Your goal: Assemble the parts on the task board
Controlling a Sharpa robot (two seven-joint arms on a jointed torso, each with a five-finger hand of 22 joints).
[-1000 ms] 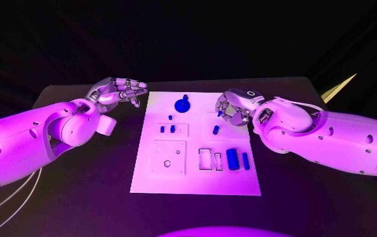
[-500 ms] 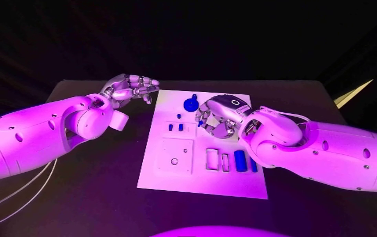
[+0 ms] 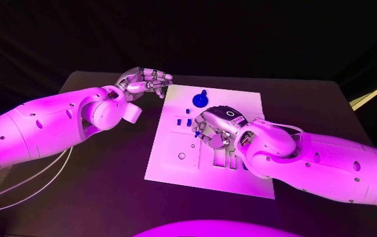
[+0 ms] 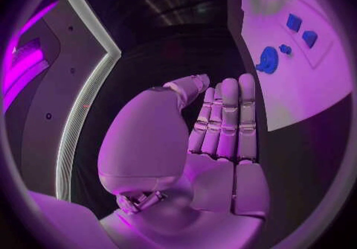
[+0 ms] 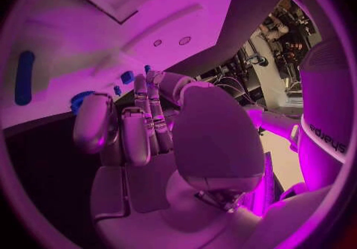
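You're seeing 1 white rectangular task board (image 3: 177, 166) lying mid black tabletop (image 3: 94, 182), 1 round blue disc part (image 3: 201, 100) near its far edge. Left hand (image 3: 145, 81) hovering beside board w/ fingers curled, holding nothing. Right hand (image 3: 213, 131) hanging over board centre, fingers curled; gripping a small blue peg.

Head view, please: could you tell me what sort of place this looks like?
Probably a robotics lab test bench: a black table carries a white task board with small blue parts, and the left hand and right hand work above it.
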